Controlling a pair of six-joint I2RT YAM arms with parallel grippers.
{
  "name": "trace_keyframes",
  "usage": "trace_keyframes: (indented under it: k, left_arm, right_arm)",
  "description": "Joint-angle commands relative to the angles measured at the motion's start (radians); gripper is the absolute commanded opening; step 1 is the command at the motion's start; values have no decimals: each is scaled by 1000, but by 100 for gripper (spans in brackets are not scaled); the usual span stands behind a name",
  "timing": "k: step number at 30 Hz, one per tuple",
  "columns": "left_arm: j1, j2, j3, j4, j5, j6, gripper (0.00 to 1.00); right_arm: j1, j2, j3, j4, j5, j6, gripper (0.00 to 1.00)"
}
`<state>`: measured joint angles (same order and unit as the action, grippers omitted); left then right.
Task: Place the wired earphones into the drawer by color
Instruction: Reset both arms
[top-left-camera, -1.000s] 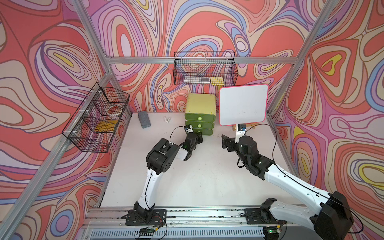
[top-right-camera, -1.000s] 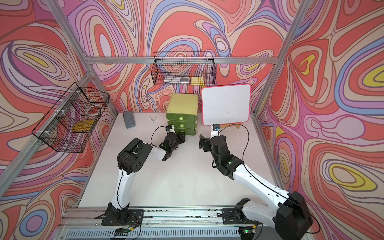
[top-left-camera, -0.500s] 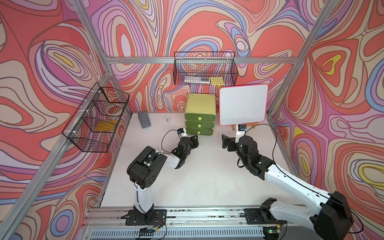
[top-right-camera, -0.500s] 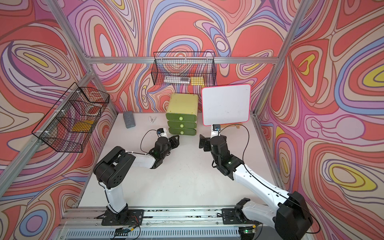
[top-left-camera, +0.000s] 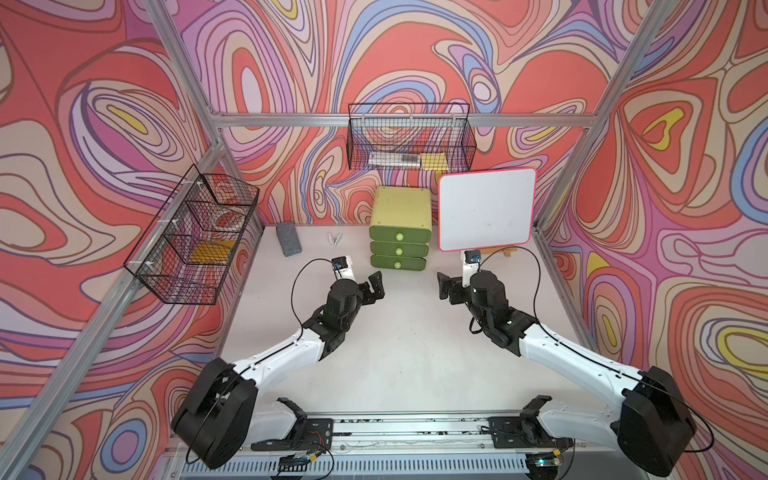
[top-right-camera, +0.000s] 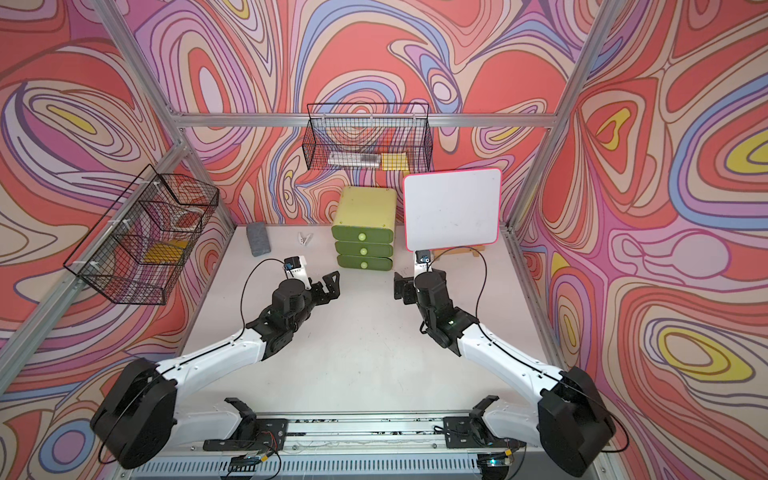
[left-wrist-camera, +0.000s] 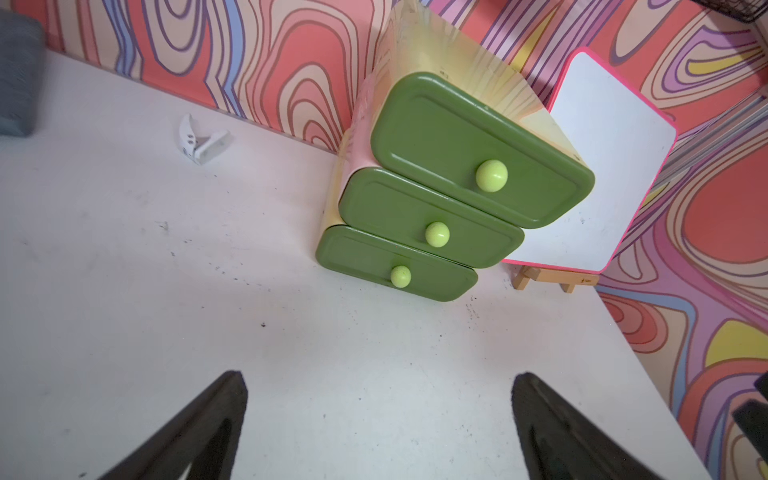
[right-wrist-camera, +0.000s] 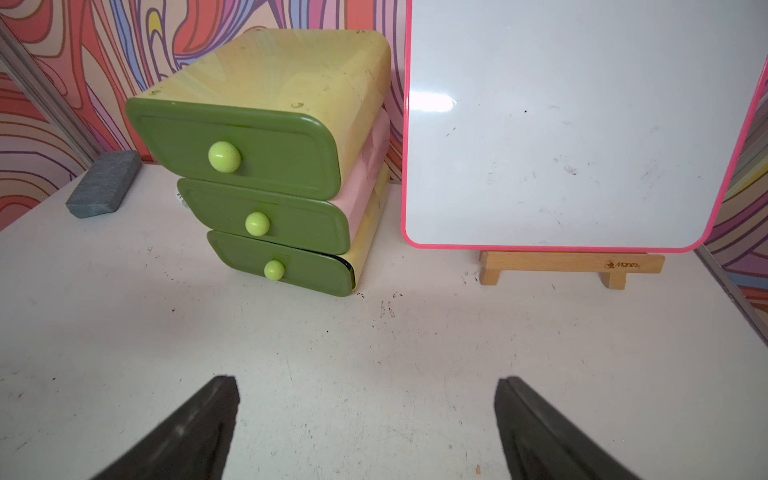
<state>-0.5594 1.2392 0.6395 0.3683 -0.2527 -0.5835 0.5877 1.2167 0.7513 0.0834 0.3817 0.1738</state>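
The drawer (top-left-camera: 400, 208) is a pale yellow-green cabinet at the back of the table, seen in both top views (top-right-camera: 365, 205). Its three dark-green drawer fronts are pushed in. The lowest one shows a thin dark gap at one end in the right wrist view (right-wrist-camera: 291, 266). The wired earphones are out of view. My left gripper (top-left-camera: 376, 286) hovers open in front of the cabinet, a little to its left, with nothing between its fingertips (left-wrist-camera: 380, 378). My right gripper (top-left-camera: 444, 286) stands open to the cabinet's front right, also empty (right-wrist-camera: 368, 380).
A white board with a pink rim (top-left-camera: 486, 210) stands on a wooden easel right of the cabinet. A grey eraser (top-left-camera: 288, 238) and a white clip (top-left-camera: 335, 239) lie at the back left. Wire baskets hang on the back wall (top-left-camera: 409, 137) and the left wall (top-left-camera: 187, 266).
My left gripper has drawn back from the lowest drawer front toward the table's middle and has opened wide. The left gripper now is higher. The right arm has not moved.
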Motion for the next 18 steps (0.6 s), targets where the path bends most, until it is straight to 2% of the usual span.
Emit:
trace_keyframes:
  k: [1,5,7,10,18]
  left_arm:
    - [-1,-100,-17,-203,-98,171,99]
    - [0,-219,-46,-273,-185,299,99]
    - [0,-263,-73,-258,-194,402,99]
    - [1,-324,-143,-201,-194,540,99]
    - [82,-385,-261,-24,-219,671,99]
  right_arm:
    - [-6,0,15,-34,28,9,98]
    - [-5,-8,10,-65,-69,-32,98]
    - [-7,-14,-1,-61,-89,-33,98]
    - [-9,-8,2,-78,-60,-20,98]
    - [-58,-12,-84,49,22,35,98]
